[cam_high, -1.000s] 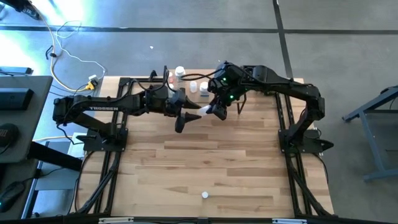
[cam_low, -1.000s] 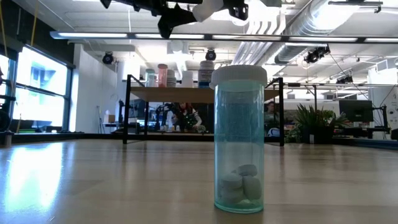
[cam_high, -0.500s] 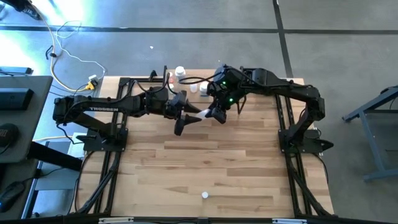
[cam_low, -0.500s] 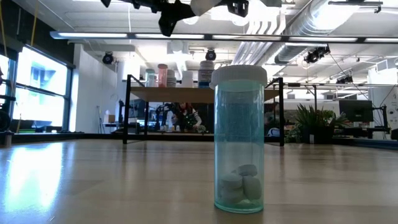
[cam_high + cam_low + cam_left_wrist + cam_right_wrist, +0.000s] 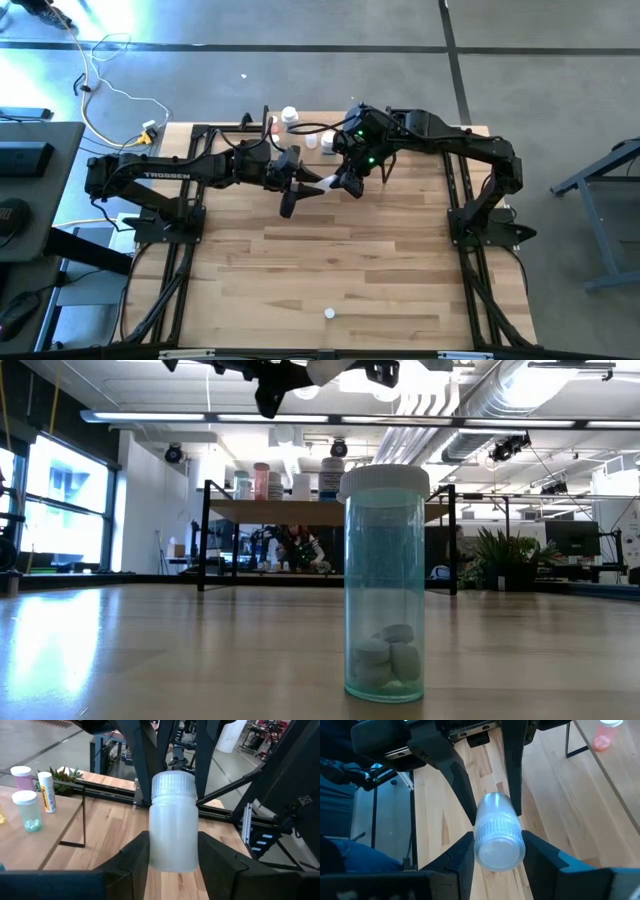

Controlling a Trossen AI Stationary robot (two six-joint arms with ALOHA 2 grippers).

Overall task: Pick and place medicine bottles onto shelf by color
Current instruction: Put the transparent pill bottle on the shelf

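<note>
A plain white medicine bottle [image 5: 330, 179] with a ribbed white cap hangs in the air above the far middle of the table, lying roughly level. My left gripper [image 5: 316, 184] is shut on its base end and my right gripper [image 5: 345, 182] is shut on its cap end, so they face each other. The left wrist view shows the white bottle [image 5: 173, 825] between my left gripper [image 5: 174, 857]. The right wrist view shows the cap facing my right gripper [image 5: 498, 851]. The low wooden shelf [image 5: 300, 132] stands at the far edge with several bottles on it. My left gripper pinches the white bottle's base end [image 5: 173, 862] between its two fingers [image 5: 135, 857], coming level from the table's left and lying along the bottle. The bottle is lifted clear of the table. My right gripper pinches the ribbed cap end [image 5: 499, 832] between its two fingers [image 5: 462, 855], coming from the table's right and slanting well down, in line with the bottle. The bottle is in the air, with its cap toward this arm.
A teal see-through bottle [image 5: 329, 314] with a white cap and tablets stands alone near the table's near edge, large in the low view [image 5: 385, 585]. On the shelf [image 5: 330, 510] stand pink [image 5: 22, 777], teal [image 5: 25, 810] and narrow white [image 5: 46, 792] bottles. Bare wood lies between.
Both grippers and the white bottle between them have stayed nearly in place. My left gripper has shut on the bottle; my right gripper's fingers have not opened or shut.
</note>
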